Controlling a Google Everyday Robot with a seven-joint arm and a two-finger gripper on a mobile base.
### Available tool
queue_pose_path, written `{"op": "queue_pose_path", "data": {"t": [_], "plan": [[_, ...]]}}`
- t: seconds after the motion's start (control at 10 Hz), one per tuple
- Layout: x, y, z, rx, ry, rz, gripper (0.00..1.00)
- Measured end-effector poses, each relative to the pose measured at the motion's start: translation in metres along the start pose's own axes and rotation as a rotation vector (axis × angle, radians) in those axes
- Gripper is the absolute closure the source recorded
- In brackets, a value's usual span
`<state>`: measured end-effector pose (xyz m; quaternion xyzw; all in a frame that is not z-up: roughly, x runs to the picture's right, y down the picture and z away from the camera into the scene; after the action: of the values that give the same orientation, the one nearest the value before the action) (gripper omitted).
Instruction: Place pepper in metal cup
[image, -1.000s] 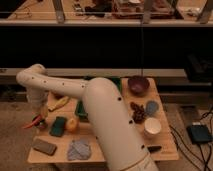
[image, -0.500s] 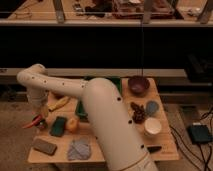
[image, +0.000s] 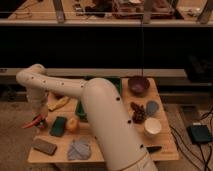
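The red-orange pepper sticks out to the left from my gripper, at the table's left edge. The gripper hangs down from the white arm, which sweeps across the middle of the table, and it is shut on the pepper. The pepper's left end reaches out past the table edge. The metal cup shows in part just under the pepper; the arm hides much of the table's middle.
On the wooden table lie a yellowish banana, a green sponge, an apple, a brown block and a grey cloth. To the right stand a dark bowl, a pale blue cup and a white cup.
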<state>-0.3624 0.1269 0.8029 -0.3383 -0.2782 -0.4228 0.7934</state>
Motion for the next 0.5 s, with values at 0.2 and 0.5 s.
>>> {"op": "queue_pose_path", "data": {"t": [0.2, 0.5], "plan": [[-0.0016, -0.0007, 0.0006, -0.004, -0.002, -0.004, 0.20], [-0.0020, 0.0001, 0.0009, -0.003, -0.017, -0.003, 0.20]]}}
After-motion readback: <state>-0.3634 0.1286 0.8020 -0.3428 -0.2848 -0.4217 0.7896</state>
